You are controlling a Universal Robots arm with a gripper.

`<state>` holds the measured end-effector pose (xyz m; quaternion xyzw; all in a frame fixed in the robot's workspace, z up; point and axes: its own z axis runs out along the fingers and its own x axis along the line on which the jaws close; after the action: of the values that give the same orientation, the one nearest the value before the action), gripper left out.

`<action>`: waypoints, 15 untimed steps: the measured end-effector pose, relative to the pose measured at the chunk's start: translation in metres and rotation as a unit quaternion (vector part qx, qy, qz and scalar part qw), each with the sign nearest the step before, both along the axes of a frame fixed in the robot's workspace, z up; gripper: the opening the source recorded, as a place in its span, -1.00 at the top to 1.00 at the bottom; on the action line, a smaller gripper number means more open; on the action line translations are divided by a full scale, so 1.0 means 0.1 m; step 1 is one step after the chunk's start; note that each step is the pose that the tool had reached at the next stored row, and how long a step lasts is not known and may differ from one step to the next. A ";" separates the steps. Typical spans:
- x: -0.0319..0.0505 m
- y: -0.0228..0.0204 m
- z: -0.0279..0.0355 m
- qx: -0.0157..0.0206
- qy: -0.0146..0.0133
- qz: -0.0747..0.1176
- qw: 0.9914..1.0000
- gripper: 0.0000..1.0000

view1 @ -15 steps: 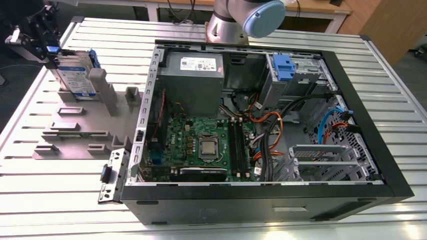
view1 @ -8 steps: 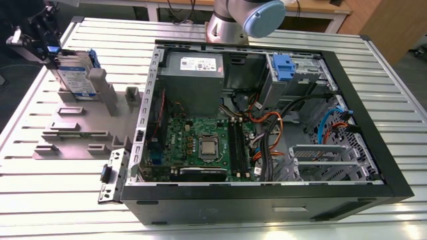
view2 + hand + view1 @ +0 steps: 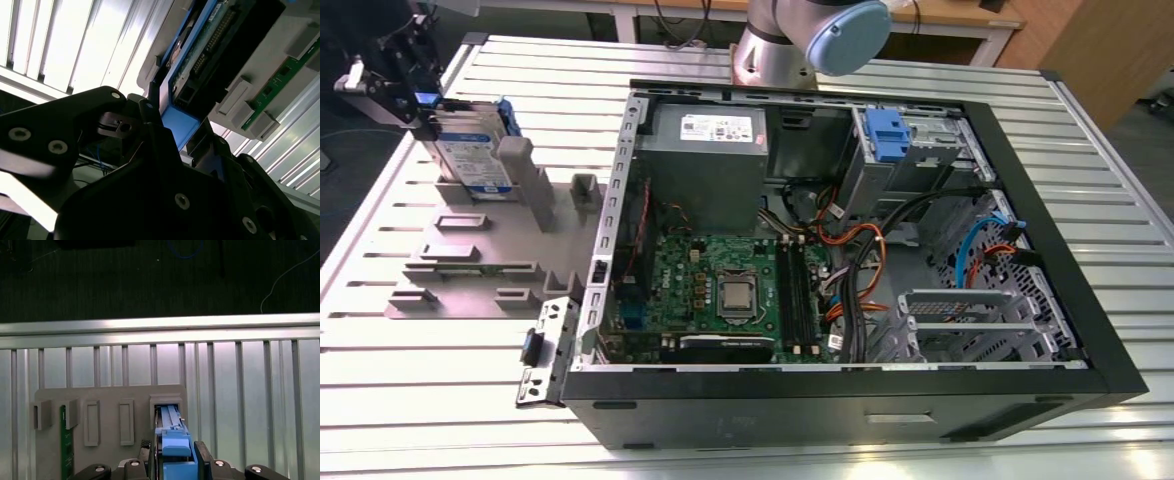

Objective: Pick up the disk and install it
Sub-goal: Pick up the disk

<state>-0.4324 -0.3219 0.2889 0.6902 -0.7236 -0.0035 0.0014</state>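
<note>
Disk: the disk [image 3: 470, 155] stands on edge in a slot of the grey holder [image 3: 467, 265] on the counter [image 3: 400, 400]. It is at the exterior view's left, well apart from the case [image 3: 854, 400].
End effector: the end effector [image 3: 177, 462] sits over the disk's upper edge. Its fingers [image 3: 201, 457] flank the blue bracket on both sides and appear to touch it, so it is judged clenched on the disk.
Done: the grasp, as far as can be judged. In the first wrist view the disk's lower end appears to reach into the slot, so no lift is evident.
Left: the disk is not yet out of the holder or inside the case, and the installation is wholly undone.
Case: it lies open, with board and cables exposed. A blue caddy [image 3: 887, 135] is fixed at the upper bay, beside the power supply [image 3: 707, 150].
Writing: the disk carries a white-and-blue label and the power supply a white one. The print on both is too small to read.
</note>
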 end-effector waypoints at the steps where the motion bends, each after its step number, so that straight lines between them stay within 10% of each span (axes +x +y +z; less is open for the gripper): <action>1: 0.000 0.000 0.000 0.000 0.000 0.000 1.000 0.07; 15: 0.000 0.000 -0.003 -0.001 0.000 0.000 1.000 0.26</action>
<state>-0.4324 -0.3219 0.2887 0.6902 -0.7236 -0.0030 0.0019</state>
